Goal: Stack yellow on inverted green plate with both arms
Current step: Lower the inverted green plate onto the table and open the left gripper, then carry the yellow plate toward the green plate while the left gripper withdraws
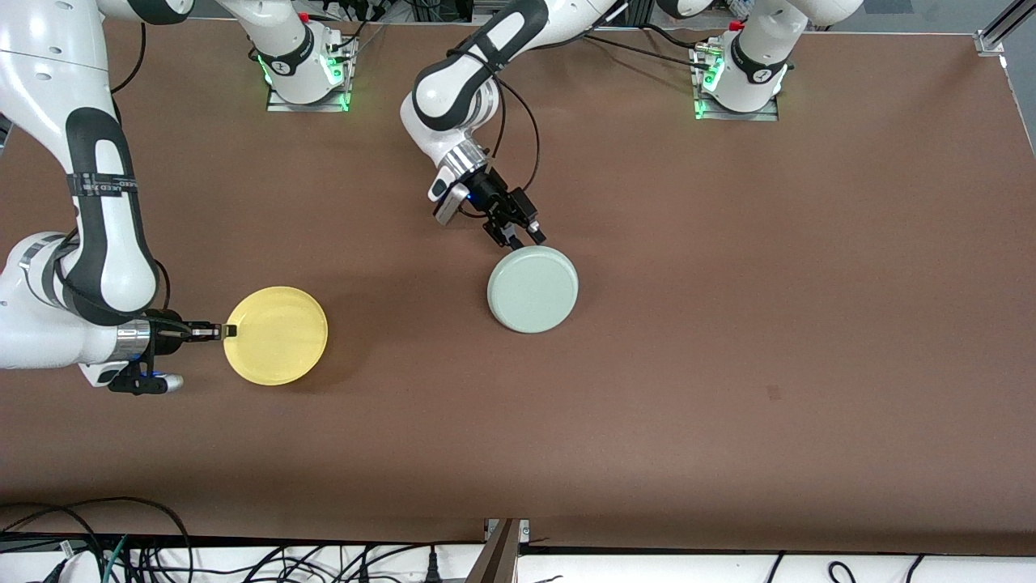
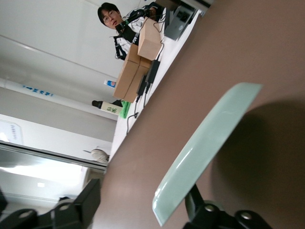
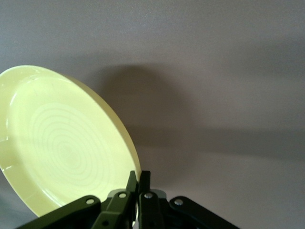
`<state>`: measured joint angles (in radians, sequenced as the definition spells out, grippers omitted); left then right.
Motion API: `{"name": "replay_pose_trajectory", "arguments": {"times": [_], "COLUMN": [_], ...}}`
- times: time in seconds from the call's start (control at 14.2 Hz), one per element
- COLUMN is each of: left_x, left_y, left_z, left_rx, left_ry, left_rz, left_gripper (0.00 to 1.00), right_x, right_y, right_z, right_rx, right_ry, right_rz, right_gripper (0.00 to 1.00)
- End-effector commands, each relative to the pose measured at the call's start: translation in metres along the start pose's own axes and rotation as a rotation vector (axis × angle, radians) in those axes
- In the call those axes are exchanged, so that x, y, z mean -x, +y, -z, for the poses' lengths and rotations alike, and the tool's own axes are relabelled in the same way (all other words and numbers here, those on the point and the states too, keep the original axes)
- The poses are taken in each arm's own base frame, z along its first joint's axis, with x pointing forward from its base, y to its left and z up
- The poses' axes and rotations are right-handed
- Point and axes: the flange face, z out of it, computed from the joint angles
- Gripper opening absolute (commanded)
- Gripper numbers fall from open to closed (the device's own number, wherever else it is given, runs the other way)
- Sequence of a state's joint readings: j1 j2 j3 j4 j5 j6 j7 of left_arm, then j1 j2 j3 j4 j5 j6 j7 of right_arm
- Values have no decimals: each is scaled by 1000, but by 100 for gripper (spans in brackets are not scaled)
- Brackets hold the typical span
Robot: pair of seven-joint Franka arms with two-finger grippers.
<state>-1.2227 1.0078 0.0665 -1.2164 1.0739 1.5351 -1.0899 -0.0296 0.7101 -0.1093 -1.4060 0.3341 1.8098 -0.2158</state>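
My right hand (image 1: 228,330) is clamped on the rim of the yellow plate (image 1: 277,334), fingers (image 3: 138,191) pressed together on the edge. The plate is held hollow side up above the brown bench (image 1: 728,324), toward the right arm's end. My left hand (image 1: 518,237) is letting go of the edge of the green plate (image 1: 533,289) near the bench's middle. That plate is underside up and tilted, its rim clear of the bench in the left wrist view. A black band on my right arm (image 1: 101,185) carries white lettering too small to read.
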Motion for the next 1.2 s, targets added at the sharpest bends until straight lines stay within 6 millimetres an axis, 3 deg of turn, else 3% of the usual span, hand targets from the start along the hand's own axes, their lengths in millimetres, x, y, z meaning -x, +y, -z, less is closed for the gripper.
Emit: {"name": "replay_pose_trajectory", "arguments": {"times": [0.0,0.21,0.35,0.42,0.64,0.85,1.13], "left_x": [4,4,-2,-12,-44,-83,-126], "left_y": [17,32,38,32,4,-50,-151], "left_z": [28,50,53,44,-14,-67,-146], "left_rx": [100,276,387,426,504,599,760], "left_ry": [32,32,7,-26,-313,-492,-628], "left_rz": [114,214,307,333,457,472,467], "left_gripper": [100,100,100,100,100,100,100], "right_x": [1,1,1,1,-1,-2,-2], "right_y": [-4,-6,-7,-9,-22,-27,-29], "right_z": [2,1,0,0,-7,-12,-14], "right_rx": [-38,-37,-44,-58,-71,-69,-68], "right_ry": [-3,-3,-5,-2,-8,-12,-14], "right_rz": [-2,-1,-5,-9,5,11,13], "right_gripper": [0,0,0,0,0,0,0]}}
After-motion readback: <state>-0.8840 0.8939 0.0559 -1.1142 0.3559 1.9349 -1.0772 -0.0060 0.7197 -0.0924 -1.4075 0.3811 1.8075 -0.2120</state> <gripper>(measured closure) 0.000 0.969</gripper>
